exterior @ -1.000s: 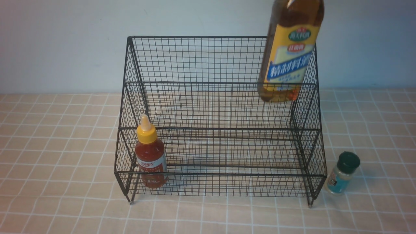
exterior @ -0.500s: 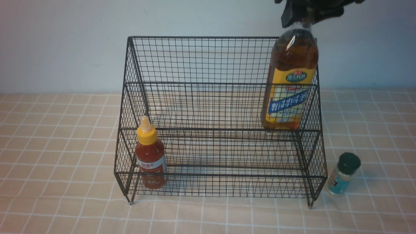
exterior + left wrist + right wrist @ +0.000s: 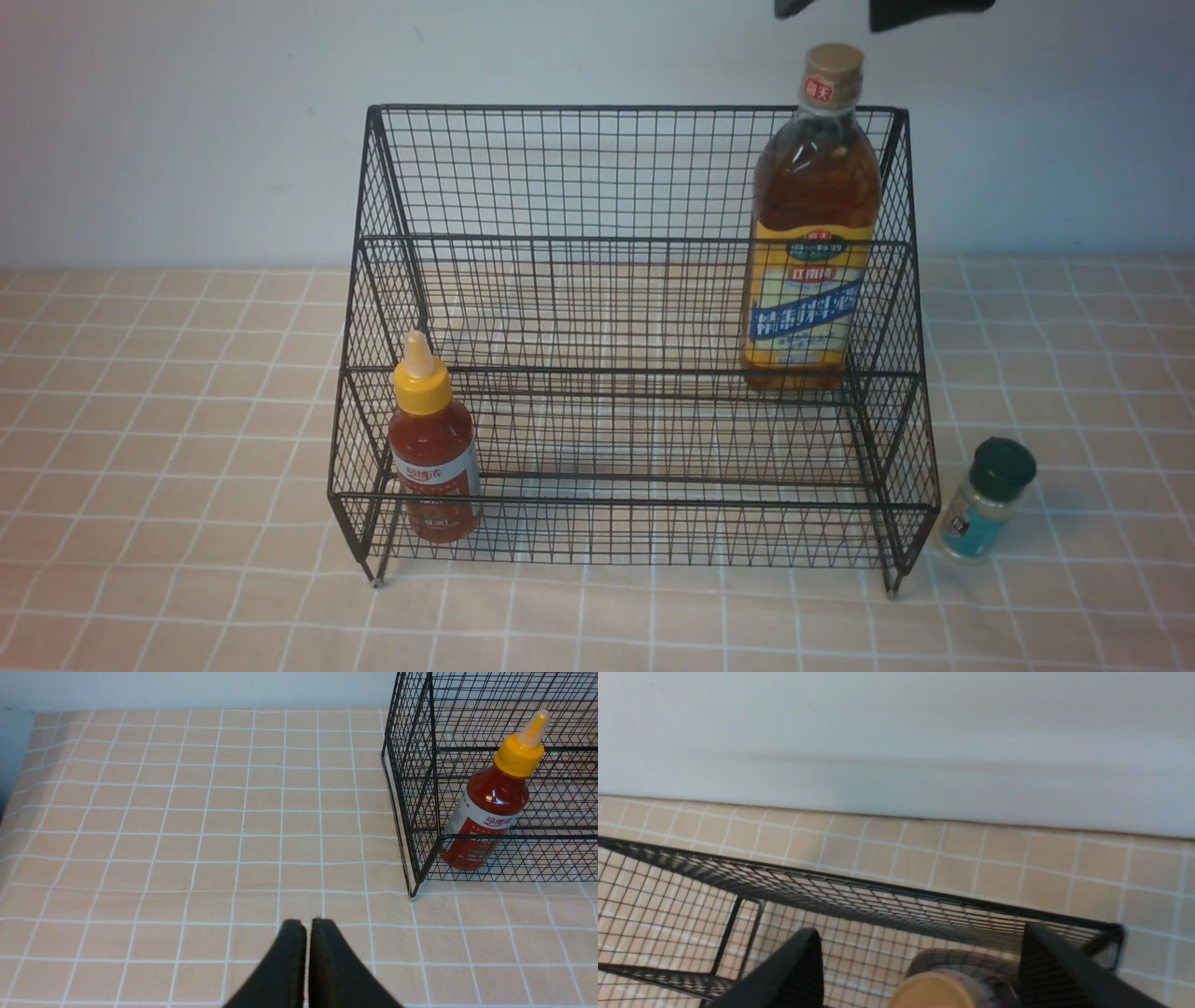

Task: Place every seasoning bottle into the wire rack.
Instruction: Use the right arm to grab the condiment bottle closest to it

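**gridguy:** so which bit are we looking at here? The amber bottle is standing upright on the rack's upper tier, right end, and nothing is holding it as far as I'm seeing.

**wok_on:** yeah, I'm reading this as the tail end of the amber bottle's drop-off. The right claw is hanging straight above its cap, spread wide apart. From the front there's clear air between claw and cap. The left claw is sitting pressed together and empty. It's hovering over the counter off the rack's left side, not doing anything.

**gridguy:** and the red bottle?

**wok_on:** it's standing in the lower tier, left front corner, so I'm counting two of three as in. The shaker is the odd one out. It's sitting on the counter just beside the rack's right front foot, outside the wire.

**gridguy:** so the right arm's going for that next?

**wok_on:** I'm guessing so, it's the nearer one. It's needing to lift clear without clipping the cap, since that bottle is tall and looking tippy, then drop low beside the rack. The shaker is tiny, so the claw is needing to close in a lot. Then it's having to carry it up over the front rail into a tier.
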Robot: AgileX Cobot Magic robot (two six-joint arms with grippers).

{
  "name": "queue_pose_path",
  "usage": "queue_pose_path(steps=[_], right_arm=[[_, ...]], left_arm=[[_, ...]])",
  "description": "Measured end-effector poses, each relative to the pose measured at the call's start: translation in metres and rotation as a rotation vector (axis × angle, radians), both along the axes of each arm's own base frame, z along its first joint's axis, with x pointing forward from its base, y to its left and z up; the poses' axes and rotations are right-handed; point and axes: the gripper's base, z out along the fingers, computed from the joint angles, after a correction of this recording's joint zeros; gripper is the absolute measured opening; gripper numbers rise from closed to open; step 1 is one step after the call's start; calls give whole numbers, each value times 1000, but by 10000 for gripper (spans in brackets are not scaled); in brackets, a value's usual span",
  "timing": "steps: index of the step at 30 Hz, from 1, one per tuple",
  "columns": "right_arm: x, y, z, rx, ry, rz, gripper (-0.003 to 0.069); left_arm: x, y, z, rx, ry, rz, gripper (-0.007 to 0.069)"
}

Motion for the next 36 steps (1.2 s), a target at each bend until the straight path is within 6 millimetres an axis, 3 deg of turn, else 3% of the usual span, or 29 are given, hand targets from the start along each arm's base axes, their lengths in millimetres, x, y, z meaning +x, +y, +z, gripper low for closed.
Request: queue_pose_path(steps=[6,7,8,11,12,14,16,17,20,21,22,25,31,36], right_arm=[[-36,-25,47,-111,-166,-36,511],[-59,-35,67,-119,-220,-53,498],[-71,-40,75,-119,-239,-58,484],[-109,-54,85,-122,-259,-66,426],[-114,-55,85,-125,-256,-67,421],[-134,-64,66,-172,-198,-69,369],[-141,-67,42,-203,-121,-65,356],[-144,-68,12,-231,-23,-58,356],[-144,-67,-42,-267,158,-52,379],[-144,-67,-50,-275,183,-50,382],[-144,-67,-79,-306,281,-49,409],[-141,-67,-119,-365,406,-44,451],[-118,-61,-158,-418,476,-29,484],[-101,-62,-175,-406,483,-45,486]], left_arm=[[-1,1,-2,4,19,7,-7],[-1,1,-3,5,31,14,-7],[-2,1,-3,7,36,15,-7],[-2,2,-4,9,47,19,-7],[-2,2,-4,9,47,19,-7],[-2,2,-4,6,49,18,-7],[-2,1,-4,0,54,12,-7],[-3,0,-4,-4,56,8,-7],[-3,-1,-5,-12,62,1,-7],[-3,-1,-5,-12,62,1,-7],[-3,-1,-5,-12,62,1,-7],[-3,-1,-5,-14,63,-1,-7],[-3,-2,-5,-24,70,-10,-7],[-3,-2,-5,-28,72,-13,-7]])
